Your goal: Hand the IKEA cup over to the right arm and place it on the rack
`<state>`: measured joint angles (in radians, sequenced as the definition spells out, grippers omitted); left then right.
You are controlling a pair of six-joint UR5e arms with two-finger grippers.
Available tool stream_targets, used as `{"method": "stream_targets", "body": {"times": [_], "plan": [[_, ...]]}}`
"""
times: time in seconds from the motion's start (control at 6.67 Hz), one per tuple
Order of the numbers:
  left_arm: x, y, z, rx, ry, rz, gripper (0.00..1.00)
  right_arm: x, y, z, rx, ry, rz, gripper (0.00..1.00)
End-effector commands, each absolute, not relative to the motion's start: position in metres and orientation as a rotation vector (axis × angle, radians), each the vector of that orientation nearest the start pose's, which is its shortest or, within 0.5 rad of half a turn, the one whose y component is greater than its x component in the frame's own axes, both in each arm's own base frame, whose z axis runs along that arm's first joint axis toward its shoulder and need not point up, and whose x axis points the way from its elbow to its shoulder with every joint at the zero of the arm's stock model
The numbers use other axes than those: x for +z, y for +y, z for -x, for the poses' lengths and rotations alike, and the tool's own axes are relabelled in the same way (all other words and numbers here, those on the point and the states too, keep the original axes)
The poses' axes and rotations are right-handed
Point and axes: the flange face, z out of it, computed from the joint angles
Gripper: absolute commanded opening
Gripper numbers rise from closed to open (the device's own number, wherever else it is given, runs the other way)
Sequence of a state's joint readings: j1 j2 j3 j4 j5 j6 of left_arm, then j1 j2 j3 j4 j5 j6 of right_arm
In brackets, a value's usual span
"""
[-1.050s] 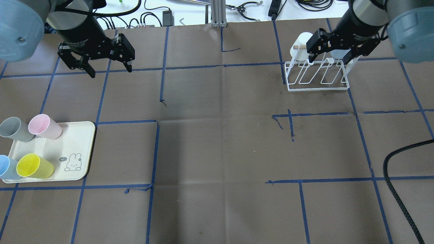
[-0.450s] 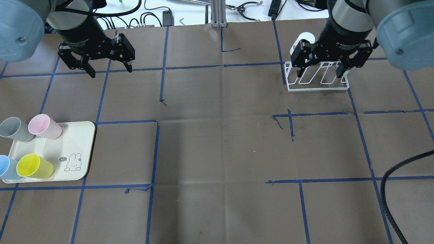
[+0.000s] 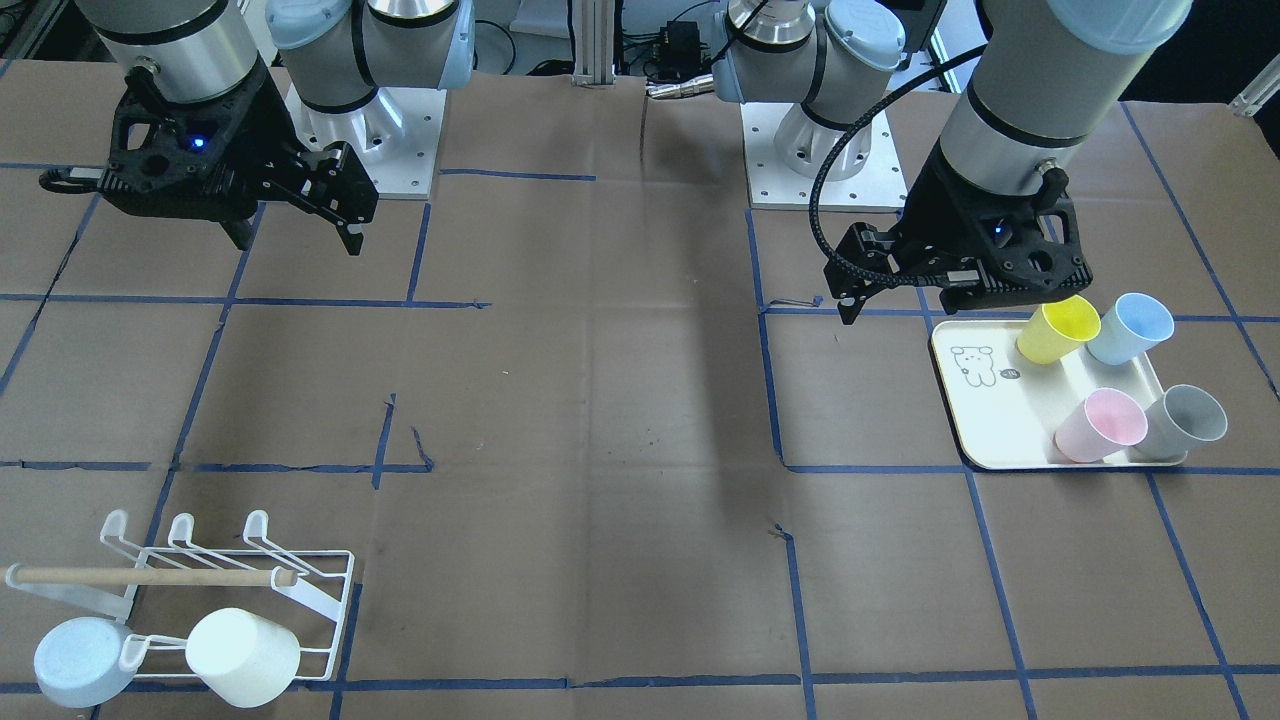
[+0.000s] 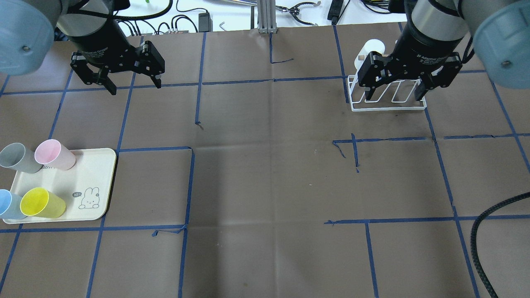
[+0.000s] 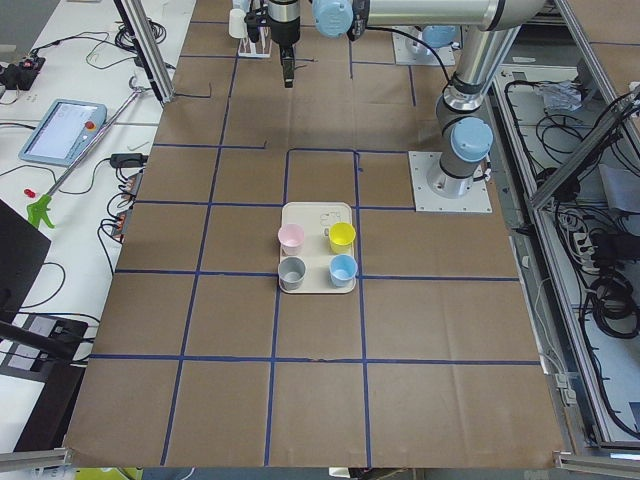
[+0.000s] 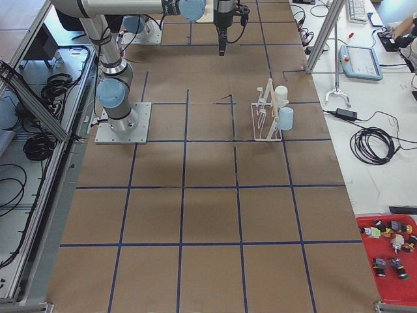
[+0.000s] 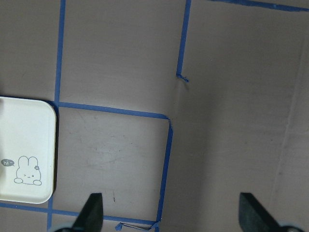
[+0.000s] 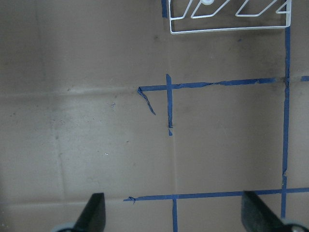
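The white wire rack (image 4: 389,106) stands at the far right and also shows in the front view (image 3: 330,610). A white cup (image 3: 243,655) and a pale-blue cup (image 3: 78,660) hang on it. My right gripper (image 4: 394,94) is open and empty, high above bare table short of the rack; the right wrist view shows its fingertips (image 8: 94,212) wide apart. My left gripper (image 4: 135,87) is open and empty at the far left, above bare table. Yellow (image 4: 41,203), pink (image 4: 54,154), grey (image 4: 18,157) and blue (image 4: 8,203) cups stand on the tray.
The cream tray (image 4: 78,182) with a rabbit drawing lies at the near left, and its corner shows in the left wrist view (image 7: 24,159). A black cable (image 4: 482,231) hangs at the near right. Brown paper with blue tape lines covers the table.
My right gripper has drawn back from the rack's far side toward the robot and is now over bare table short of the rack. The left arm has not moved.
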<state>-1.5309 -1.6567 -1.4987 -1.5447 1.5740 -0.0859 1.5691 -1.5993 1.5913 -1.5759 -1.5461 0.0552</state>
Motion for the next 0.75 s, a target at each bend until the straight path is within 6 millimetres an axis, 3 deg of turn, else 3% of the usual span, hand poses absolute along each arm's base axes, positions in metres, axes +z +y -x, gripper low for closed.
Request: {"method": "stream_targets", "body": {"times": [0.0, 0.6], "plan": [[0.4828, -0.5352, 0.1119, -0.022, 3.134, 0.193, 0.99, 0.4908, -0.4816, -0.135, -0.009, 3.116, -0.088, 1.0], [0.4827, -0.5364, 0.1127, -0.022, 3.137, 0.145, 0.99, 0.4905, -0.4801, -0.1352, 0.006, 3.114, -0.088, 1.0]]}}
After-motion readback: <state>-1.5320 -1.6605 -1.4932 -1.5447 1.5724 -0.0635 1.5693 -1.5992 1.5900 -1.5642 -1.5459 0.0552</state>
